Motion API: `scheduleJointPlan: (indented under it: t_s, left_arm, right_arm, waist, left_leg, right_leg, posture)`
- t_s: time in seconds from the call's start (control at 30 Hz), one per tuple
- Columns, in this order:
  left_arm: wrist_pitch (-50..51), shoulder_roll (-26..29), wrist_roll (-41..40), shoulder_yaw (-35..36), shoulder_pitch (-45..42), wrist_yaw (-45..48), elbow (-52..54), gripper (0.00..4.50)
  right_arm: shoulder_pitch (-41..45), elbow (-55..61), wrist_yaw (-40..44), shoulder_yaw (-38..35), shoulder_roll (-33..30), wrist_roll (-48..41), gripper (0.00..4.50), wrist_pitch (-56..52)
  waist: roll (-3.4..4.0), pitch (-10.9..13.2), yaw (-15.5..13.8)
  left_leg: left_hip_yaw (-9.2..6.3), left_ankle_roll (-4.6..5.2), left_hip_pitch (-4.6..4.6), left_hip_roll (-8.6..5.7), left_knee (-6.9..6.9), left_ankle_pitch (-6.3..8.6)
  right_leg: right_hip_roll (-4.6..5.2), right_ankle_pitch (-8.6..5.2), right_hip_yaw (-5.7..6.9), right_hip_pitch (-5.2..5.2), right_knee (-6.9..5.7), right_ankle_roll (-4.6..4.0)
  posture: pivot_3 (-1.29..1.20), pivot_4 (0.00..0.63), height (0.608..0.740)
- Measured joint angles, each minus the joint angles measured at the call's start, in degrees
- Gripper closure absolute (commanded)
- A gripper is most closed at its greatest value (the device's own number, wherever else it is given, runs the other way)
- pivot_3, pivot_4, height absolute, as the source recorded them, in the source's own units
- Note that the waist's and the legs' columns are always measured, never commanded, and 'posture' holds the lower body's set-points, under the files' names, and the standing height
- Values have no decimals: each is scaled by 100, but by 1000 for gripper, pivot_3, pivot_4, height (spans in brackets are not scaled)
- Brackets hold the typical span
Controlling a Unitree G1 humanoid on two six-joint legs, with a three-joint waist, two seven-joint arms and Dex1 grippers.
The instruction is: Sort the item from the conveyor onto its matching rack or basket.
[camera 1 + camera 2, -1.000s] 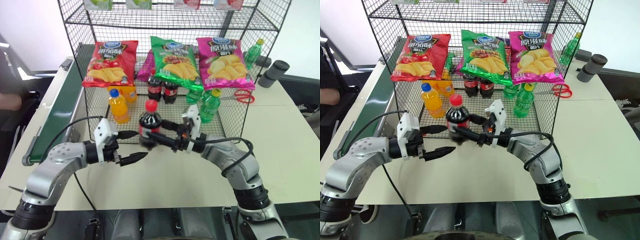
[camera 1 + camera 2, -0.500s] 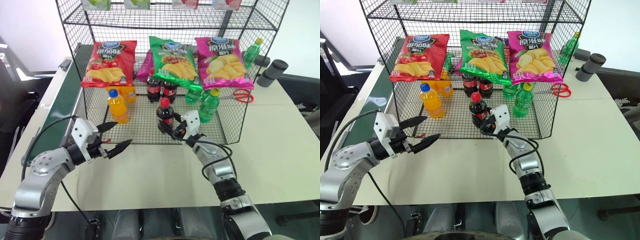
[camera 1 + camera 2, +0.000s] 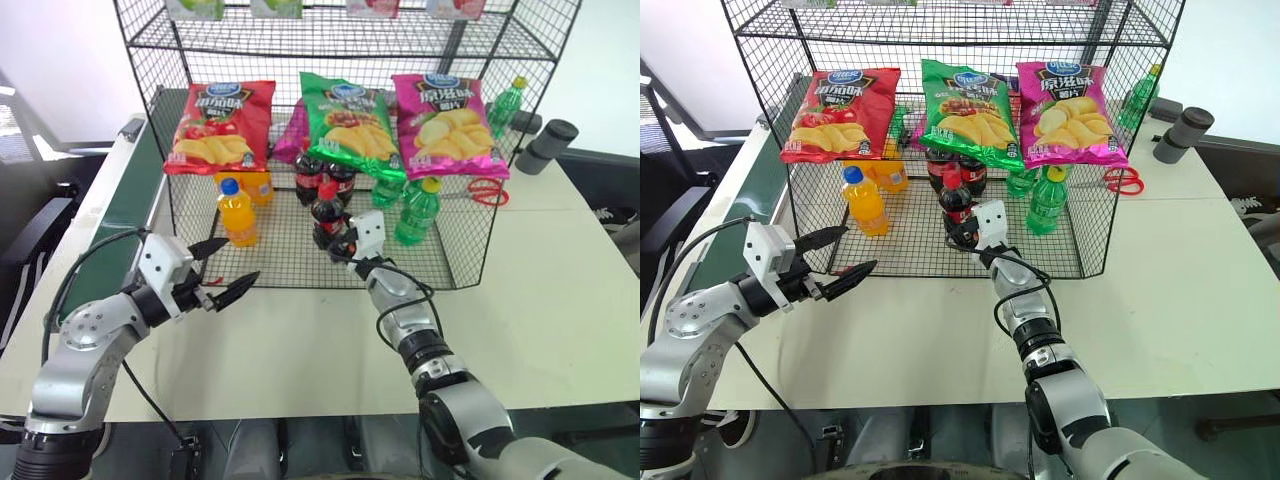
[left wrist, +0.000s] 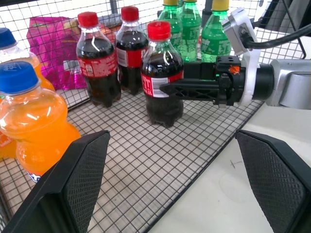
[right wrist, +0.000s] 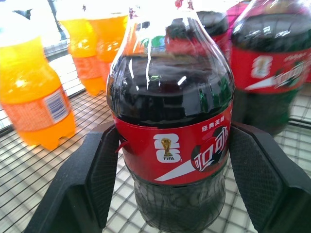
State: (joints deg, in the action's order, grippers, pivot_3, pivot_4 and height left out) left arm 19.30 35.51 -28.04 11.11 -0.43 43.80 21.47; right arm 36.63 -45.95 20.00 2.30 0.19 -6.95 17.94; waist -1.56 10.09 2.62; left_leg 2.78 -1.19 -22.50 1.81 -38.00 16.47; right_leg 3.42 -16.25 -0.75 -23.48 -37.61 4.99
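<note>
While the small plastic cola bottle (image 3: 326, 213) with its red cap, red label and dark brown drink stands upright on the bottom grid tier of the large black wire-mesh shelf rack (image 3: 460, 262), it is clamped at label height between the two black fingers of the right gripper (image 4: 171, 88) — the pads are seen pressed against both sides of the label in the right wrist view. Just behind it, two more cola bottles (image 4: 114, 56) are lined up, and green bottles with yellow caps (image 4: 201, 34) are set further back to its right. An orange-drink bottle with a blue cap (image 3: 237, 213) is placed on the same tier, to the left of the held bottle and apart from it. Red, green and pink crisp bags (image 3: 349, 123) are hung across the rack's front, above the bottles.

The left gripper (image 3: 226, 270) is held over the pale table (image 3: 560, 300) in front of the rack's left part, its fingers spread wide with nothing between them. Along the table's left edge the long dark green conveyor belt (image 3: 115, 225) with grey side rails is laid. Red-handled scissors (image 3: 487, 191) are seen on the table to the right of the rack.
</note>
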Motion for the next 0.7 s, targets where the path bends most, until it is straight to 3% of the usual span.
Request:
scheduleJointPlan:
  t_s: [0.23, 0.33, 0.37, 0.7]
  left_arm:
    - [0, -6, 0, -9, -40, -6, -1, 97]
    - [-1, -13, 0, -18, -54, -5, -3, 0]
    - [-1, -15, 0, -22, -62, -5, -9, 0]
    - [45, -21, 1, -92, -157, -17, -10, 0]
  right_arm:
    - [27, -149, 37, -66, -10, 14, 1662, 100]
    - [27, -151, 86, -81, -9, 9, 202, 111]
    - [27, -150, 127, -86, -8, 0, 80, 133]
    - [-193, 300, 375, -34, -174, 100, 80, 226]
  waist:
    - [1, 0, 5]
    - [1, 0, 6]
    - [1, 0, 6]
    - [1, 0, 3]
  left_leg:
    - [0, 0, 0, 1, 0, 0]
    - [0, 0, 0, 1, 0, 0]
    - [-1, 0, 1, 1, 0, 0]
    - [-1, -1, 1, 1, 1, 0]
  right_leg:
    - [0, 0, 0, -1, -2, 0]
    - [0, 0, -1, -1, -2, 0]
    - [0, 0, 0, -1, -2, 0]
    - [2, 0, -1, 0, -2, 0]
  posture:
    - [0, 150, 740]
    - [0, 150, 740]
    - [0, 150, 740]
    - [0, 150, 740]
